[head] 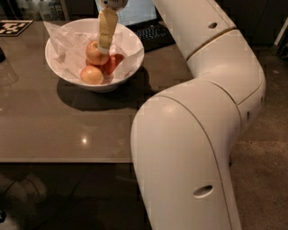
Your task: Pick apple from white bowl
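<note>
The white bowl (131,48), lined with crinkled white paper, stands at the back left of the brown table. The golden-yellow apple with a red blush (93,54) lies in the bowl's middle. A paler yellow-orange apple (92,75) lies in front of it, and a deeper red apple (114,63) lies to its right. My gripper (104,46) reaches down from above toward the bowl. Its cream tip is at the top right of the blushed apple but still above it.
My big white arm (202,126) fills the right and front of the view. A black keyboard (155,33) and a lit screen (135,9) stand behind the bowl. A black-and-white tag (11,27) lies at the far left. The table's front edge (67,160) runs below.
</note>
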`<state>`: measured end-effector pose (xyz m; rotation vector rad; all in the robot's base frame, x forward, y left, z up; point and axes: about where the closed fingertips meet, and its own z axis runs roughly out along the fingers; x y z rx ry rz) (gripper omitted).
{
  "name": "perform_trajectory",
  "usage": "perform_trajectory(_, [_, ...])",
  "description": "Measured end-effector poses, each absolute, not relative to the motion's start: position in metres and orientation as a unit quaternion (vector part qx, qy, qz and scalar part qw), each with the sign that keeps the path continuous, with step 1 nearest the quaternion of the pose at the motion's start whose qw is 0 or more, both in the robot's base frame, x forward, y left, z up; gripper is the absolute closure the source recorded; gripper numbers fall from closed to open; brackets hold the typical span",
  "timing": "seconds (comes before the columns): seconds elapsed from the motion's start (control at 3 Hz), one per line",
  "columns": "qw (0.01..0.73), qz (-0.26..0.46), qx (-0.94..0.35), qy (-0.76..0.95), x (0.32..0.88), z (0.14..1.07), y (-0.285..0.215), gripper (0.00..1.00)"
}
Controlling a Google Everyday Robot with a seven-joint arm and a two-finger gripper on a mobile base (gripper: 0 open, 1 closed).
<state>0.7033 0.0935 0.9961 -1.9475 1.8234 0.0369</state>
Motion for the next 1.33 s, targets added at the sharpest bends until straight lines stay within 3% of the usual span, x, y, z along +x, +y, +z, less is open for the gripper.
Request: perform_trajectory(1.33, [0.239,0.073,-0.694,0.675,0.74,0.933,0.121,0.0])
